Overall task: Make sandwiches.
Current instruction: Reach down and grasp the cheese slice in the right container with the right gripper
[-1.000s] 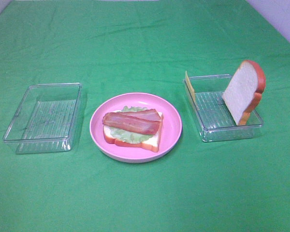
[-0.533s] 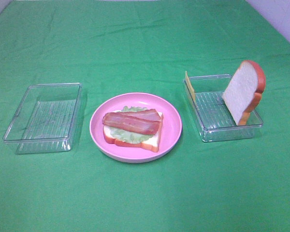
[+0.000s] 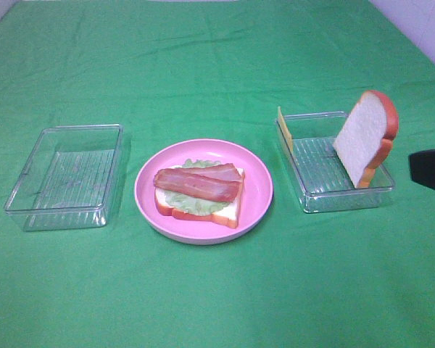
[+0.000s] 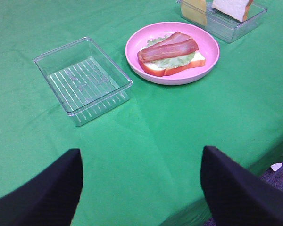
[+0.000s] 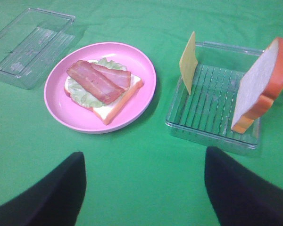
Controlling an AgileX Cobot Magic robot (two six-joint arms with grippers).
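An open-faced sandwich [image 3: 198, 191] lies on the round pink plate [image 3: 255, 190]: a white bread slice with lettuce and two bacon strips on top. It also shows in both wrist views, sandwich [image 4: 171, 52] and sandwich [image 5: 102, 85]. A second bread slice [image 3: 365, 138] leans upright in the right clear tray [image 3: 346, 199], with a thin yellow cheese square [image 3: 284, 129] standing at the tray's other end. My left gripper [image 4: 141, 156] hangs open over the near table edge, well short of the plate. My right gripper [image 5: 145, 157] is open too, in front of plate and tray, holding nothing.
An empty clear tray [image 3: 65, 176] sits left of the plate on the green cloth [image 3: 217, 290]. A black part of my right arm [image 3: 429, 170] pokes in at the right edge, beside the right tray. The left wrist view shows the table's near edge and floor [image 4: 278, 165].
A black part of my right arm has come into the exterior view at the right edge. The food and trays have not moved.
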